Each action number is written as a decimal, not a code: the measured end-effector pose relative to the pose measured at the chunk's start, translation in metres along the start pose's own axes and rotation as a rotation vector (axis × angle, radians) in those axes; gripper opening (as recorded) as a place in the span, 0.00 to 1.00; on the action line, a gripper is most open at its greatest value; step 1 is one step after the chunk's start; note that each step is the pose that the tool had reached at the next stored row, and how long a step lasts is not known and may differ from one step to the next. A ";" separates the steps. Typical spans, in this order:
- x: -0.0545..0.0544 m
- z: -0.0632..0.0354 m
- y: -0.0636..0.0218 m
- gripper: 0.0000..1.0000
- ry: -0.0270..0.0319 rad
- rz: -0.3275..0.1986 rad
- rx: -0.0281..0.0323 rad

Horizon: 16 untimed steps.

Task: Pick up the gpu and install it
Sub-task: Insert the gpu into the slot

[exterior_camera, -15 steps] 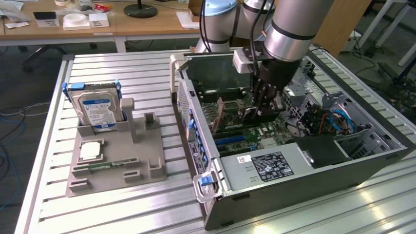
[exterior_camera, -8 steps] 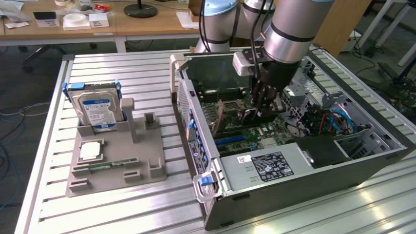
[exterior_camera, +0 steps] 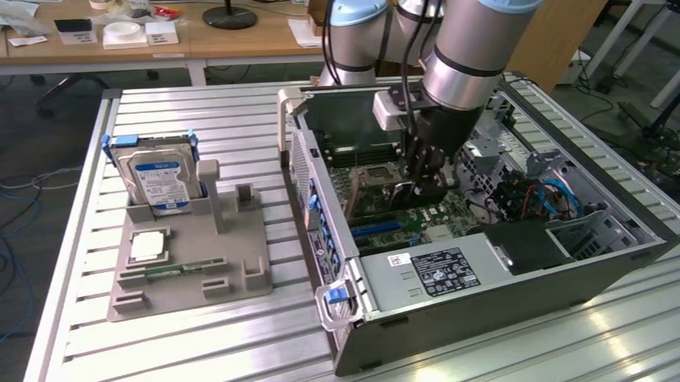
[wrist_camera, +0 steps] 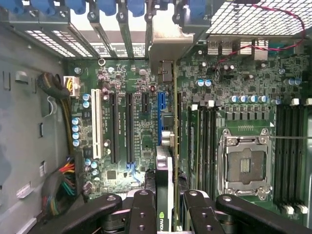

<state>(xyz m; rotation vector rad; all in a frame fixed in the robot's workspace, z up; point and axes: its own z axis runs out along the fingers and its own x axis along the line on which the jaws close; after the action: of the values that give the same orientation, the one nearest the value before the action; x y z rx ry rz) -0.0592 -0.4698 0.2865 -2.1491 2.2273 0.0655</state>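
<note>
1. Lab room with wooden desks [exterior_camera: 159, 44] at the back, littered with small boxes and a roll of tape. Loose cables [exterior_camera: 13, 239] on the floor past the tabletop's edge at the exterior view's left.
2. Ribbed metal tabletop [exterior_camera: 212, 119], pale and slightly shiny, carrying a grey holder [exterior_camera: 181, 286] toward the edge at the exterior view's left. Open computer case [exterior_camera: 510, 278] toward the edge at the exterior view's right.
3. In the holder: a hard drive [exterior_camera: 159, 179] standing upright in its slot, a memory stick [exterior_camera: 170, 270] lying flat, a processor chip [exterior_camera: 146, 247] in a recess. All kept apart, probably for clean gripping one at a time.
4. Case laid on its side with the open face up, most likely to give straight-down access to the main board.
5. Arm reaching down into the case, tool [wrist_camera: 168, 207] pinching the graphics card [wrist_camera: 164, 170] by its upper edge. Fingers [wrist_camera: 144, 214] pressed against either face.
6. Card held on edge, lined up along the blue slot [wrist_camera: 161, 109], with its metal bracket [wrist_camera: 168, 46] against the case's rear wall among the blue clips. An alignment suited to a straight push into that slot.
7. Impossible to tell whether already seated in the slot or just above it.
8. Just beside the card, rows of memory slots, then the empty processor socket [wrist_camera: 243, 165] farther along the board.
</note>
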 end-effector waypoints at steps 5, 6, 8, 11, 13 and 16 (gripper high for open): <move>0.001 0.0078 0.0023 0.27 0.0000 0.000 0.0000; 0.001 0.0084 0.0026 0.27 -0.0001 0.000 0.0000; 0.001 0.0084 0.0026 0.27 0.0002 0.000 0.0000; 0.001 0.0100 0.0027 0.27 -0.0003 0.000 0.0001; 0.001 0.0123 0.0030 0.27 -0.0001 0.000 0.0001; 0.001 0.0131 0.0061 0.27 -0.0001 0.000 0.0000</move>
<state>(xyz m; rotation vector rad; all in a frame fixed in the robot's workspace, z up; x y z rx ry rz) -0.0653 -0.4698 0.2733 -2.1491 2.2272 0.0656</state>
